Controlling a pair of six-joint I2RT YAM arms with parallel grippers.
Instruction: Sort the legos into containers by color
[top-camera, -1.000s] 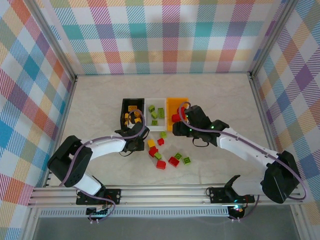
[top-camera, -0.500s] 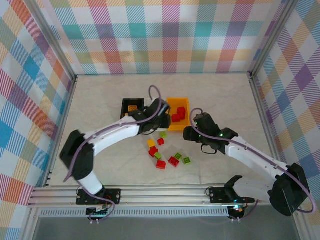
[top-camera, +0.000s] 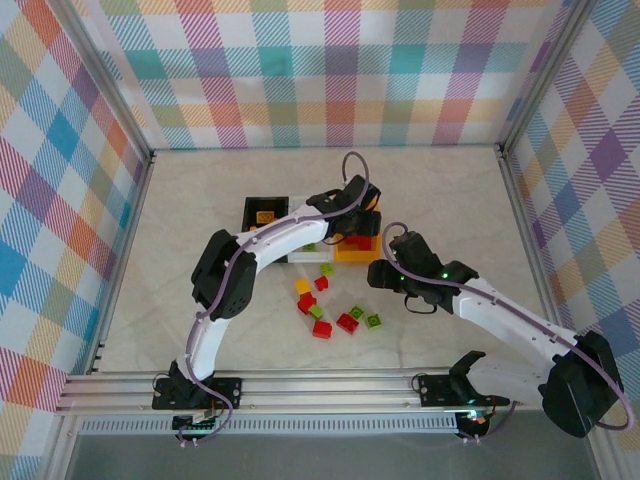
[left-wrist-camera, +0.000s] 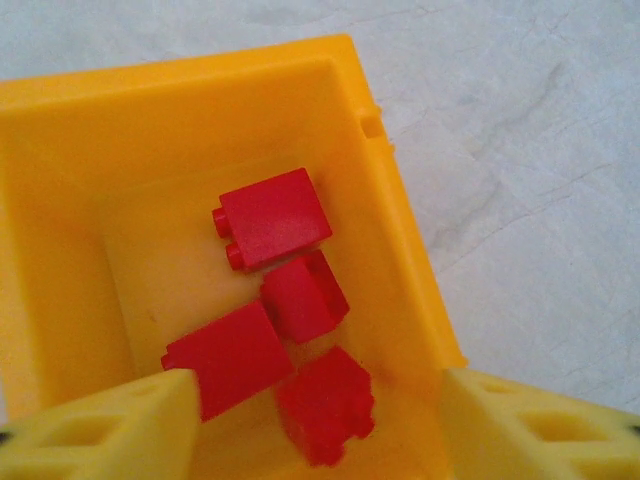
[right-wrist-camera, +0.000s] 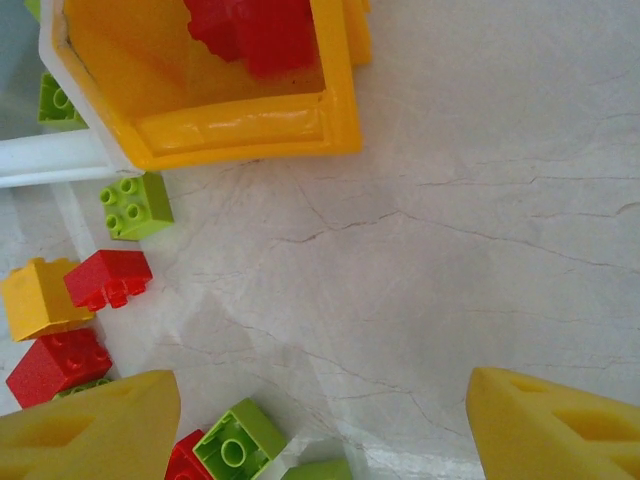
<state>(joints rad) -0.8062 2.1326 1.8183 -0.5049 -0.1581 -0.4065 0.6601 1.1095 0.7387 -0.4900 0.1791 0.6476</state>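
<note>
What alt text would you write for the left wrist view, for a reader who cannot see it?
Looking straight down into the orange bin, which holds four red bricks lying loosely together on its floor. The left gripper hangs open over the bin, its yellow jaws at the bottom corners of the picture with nothing gripped between them. Pale marbled table shows to the right of the bin.

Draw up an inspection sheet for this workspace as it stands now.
Surface: pale marbled tabletop, no spills seen.
Job's things: orange plastic bin holds four red studded bricks; black plastic bin holds a yellow-orange brick; white plastic bin partly hidden; loose red, green and yellow bricks on the table.
Clutter: nothing seen.
Grippers: left gripper open, empty, over the orange bin; right gripper open, empty, over bare tabletop.
Cables: purple cable loops off each arm.
Surroundings: plaid walls, aluminium rail.
</note>
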